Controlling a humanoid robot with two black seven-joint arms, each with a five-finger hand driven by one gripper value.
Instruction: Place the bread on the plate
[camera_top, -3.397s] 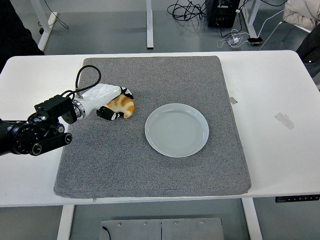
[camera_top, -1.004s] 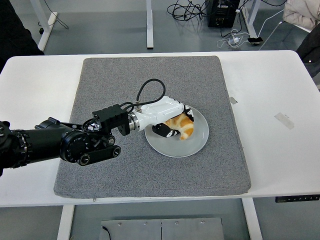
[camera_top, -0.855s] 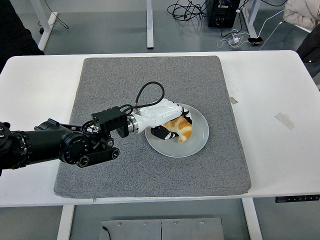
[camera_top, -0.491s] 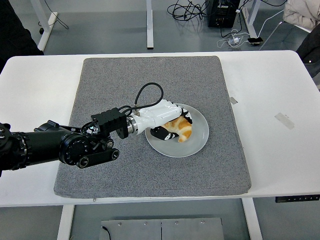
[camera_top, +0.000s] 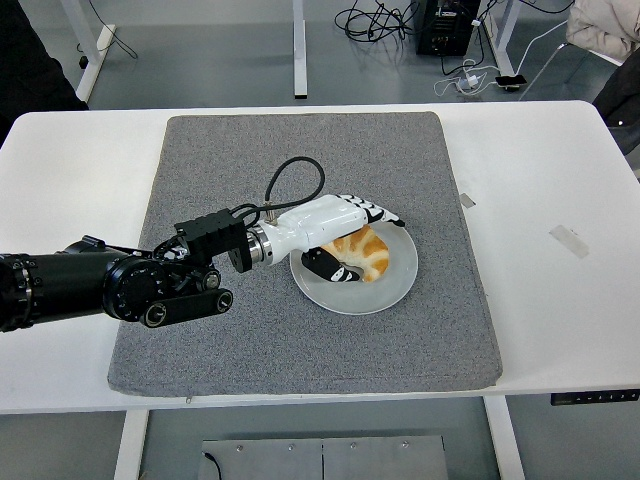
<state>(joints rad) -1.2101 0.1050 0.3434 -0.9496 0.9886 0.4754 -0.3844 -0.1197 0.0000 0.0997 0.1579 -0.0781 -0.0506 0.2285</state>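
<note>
A golden croissant-like bread (camera_top: 364, 253) lies on the pale green plate (camera_top: 394, 288) in the middle of the grey mat. My left hand (camera_top: 352, 240), white with black fingertips, reaches over the plate's left half. Its fingers (camera_top: 378, 212) are spread out above the bread and its thumb (camera_top: 325, 265) lies below it, so the hand is open around the bread and not clasping it. The right arm is out of view.
The grey mat (camera_top: 300, 330) covers most of the white table (camera_top: 560, 300). A strip of tape (camera_top: 569, 241) lies on the table at the right. Desk legs and cables show on the floor beyond the far edge.
My left hand carried the bread from the mat's left side onto the plate. In the last half second its fingers have spread open off the bread, which now rests on the plate.
</note>
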